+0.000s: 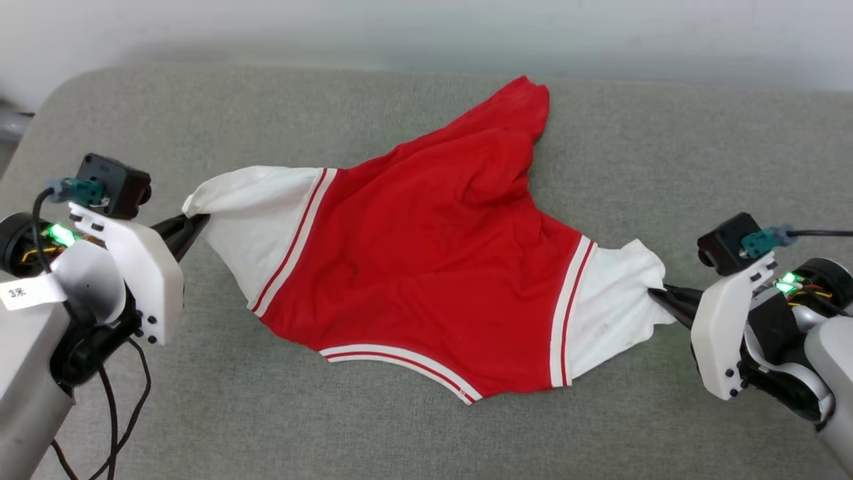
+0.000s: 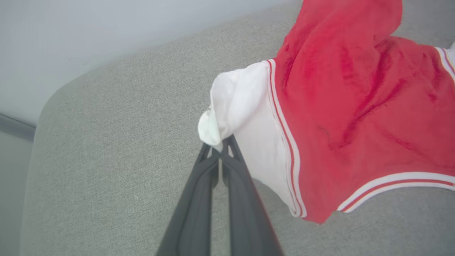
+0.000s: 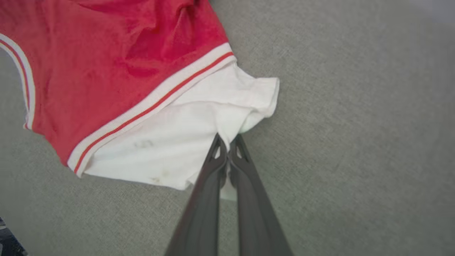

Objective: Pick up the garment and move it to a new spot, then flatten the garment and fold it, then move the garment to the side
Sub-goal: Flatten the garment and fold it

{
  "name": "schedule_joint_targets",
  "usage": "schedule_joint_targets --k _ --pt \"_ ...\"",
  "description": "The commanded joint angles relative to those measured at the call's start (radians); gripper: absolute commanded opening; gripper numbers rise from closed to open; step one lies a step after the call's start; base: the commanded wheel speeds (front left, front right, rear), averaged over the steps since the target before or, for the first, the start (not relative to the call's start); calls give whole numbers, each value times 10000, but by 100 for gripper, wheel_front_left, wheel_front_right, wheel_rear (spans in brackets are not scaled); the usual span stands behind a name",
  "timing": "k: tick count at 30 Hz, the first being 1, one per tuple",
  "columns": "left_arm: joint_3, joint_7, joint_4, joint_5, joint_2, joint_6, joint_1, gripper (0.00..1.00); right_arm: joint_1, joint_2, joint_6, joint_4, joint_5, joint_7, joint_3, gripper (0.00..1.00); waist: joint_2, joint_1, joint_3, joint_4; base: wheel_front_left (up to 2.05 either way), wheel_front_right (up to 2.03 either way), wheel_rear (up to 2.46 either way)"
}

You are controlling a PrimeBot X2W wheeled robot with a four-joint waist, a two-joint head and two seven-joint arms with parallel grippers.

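Note:
The garment [image 1: 426,260] is a red jersey with white sleeves and red-and-white striped trim, stretched across the grey cushion, its body rumpled and running up to a point at the back. My left gripper [image 1: 200,220] is shut on the tip of the white sleeve at the left. The left wrist view shows that gripper [image 2: 221,145] pinching bunched white cloth of the garment [image 2: 348,117]. My right gripper [image 1: 656,291] is shut on the other white sleeve at the right. In the right wrist view that gripper [image 3: 227,140] holds the sleeve edge of the garment [image 3: 106,89].
A grey fabric cushion [image 1: 426,427] carries everything, with rounded corners at the far left and a pale wall [image 1: 426,27] behind it. Black cables [image 1: 120,413] hang from my left arm at the lower left.

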Motion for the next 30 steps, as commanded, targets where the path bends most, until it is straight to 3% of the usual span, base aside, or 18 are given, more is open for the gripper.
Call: schedule_joint_targets --k 1,8,15,23,30 --pt "171 -253 -212 -231 27 -21 247 0 338 -134 -15 -301 26 -236 -189 0 -1 -1 -470 -93 0 0 0" --pt "804 -621 -1527 -1040 217 117 639 0 989 -332 -15 -1744 148 -673 -1647 0 -1 -1 -1209 -215 0 0 0" --pt "1478 -668 -3137 -1639 381 443 378 0 1136 -30 -15 -3524 60 -317 -3666 0 -1 -1 -1594 -298 0 0 0" --pt "2227 -920 -3967 -1956 58 591 -1027 0 43 586 -15 -4973 -381 332 -5679 0 -1 -1 -1496 -344 0 0 0" --pt "2409 -1077 -3702 -1678 -458 665 -2643 0 -1597 1136 -15 -5063 -737 627 -6368 0 -1 -1 -952 -343 0 0 0"
